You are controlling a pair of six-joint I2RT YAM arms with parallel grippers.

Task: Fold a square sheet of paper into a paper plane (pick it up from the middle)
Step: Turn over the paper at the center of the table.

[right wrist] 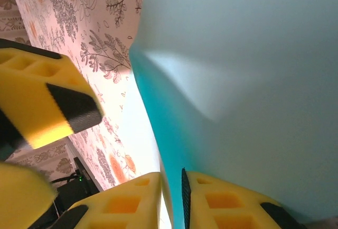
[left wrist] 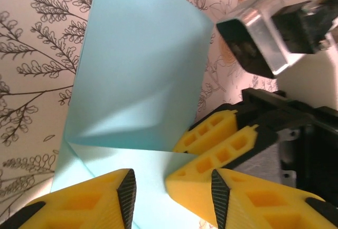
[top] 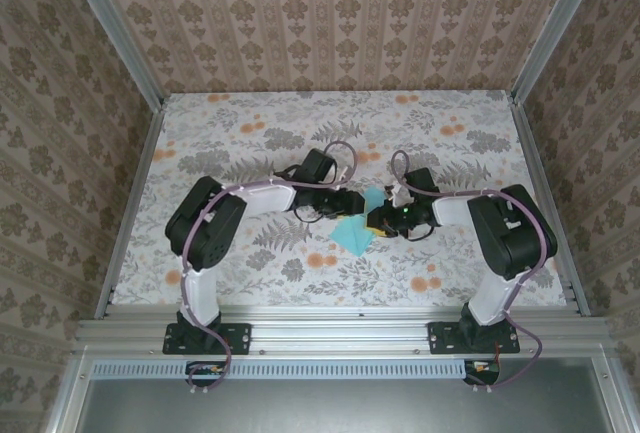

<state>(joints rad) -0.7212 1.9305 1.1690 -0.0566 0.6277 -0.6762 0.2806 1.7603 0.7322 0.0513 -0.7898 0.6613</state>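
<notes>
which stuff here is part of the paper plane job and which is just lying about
For the job: paper sheet; left gripper, jaws apart; right gripper, jaws closing on the sheet's edge.
Just surroundings: floral table; metal frame; patterned walls.

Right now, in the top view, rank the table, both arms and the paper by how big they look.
1. Table, largest.
2. Left arm and right arm: they look about alike, so I won't rank one over the other.
3. Paper, smallest.
</notes>
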